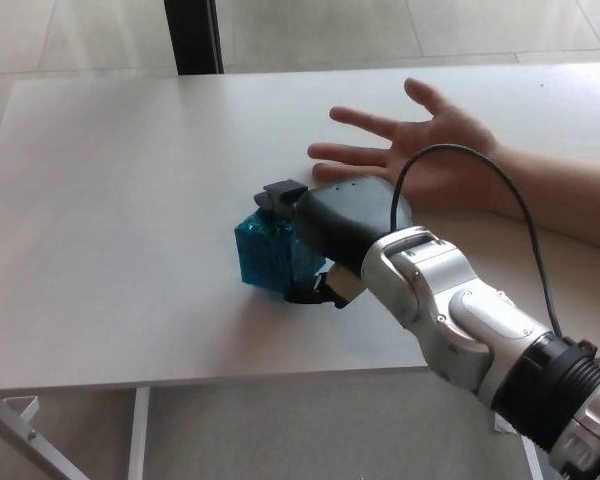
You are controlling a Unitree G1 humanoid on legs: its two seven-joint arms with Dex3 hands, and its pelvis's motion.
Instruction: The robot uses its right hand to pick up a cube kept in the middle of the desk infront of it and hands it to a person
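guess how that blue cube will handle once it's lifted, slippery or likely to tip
The cube looks wrapped in shiny foil, so it may be a bit slippery. Flat faces mean it shouldn't roll. It already sits tilted under the right robot hand, so it probably shifts easily and is light.

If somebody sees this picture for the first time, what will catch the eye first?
The shiny blue cube near the middle of the white desk, with the robot's black right hand closed around it from the right. Just behind, a person's open hand waits palm up on the desk.

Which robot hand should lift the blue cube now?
The right hand: it is already wrapped over the blue cube, with the person's open hand waiting just beyond. The left hand isn't in view.
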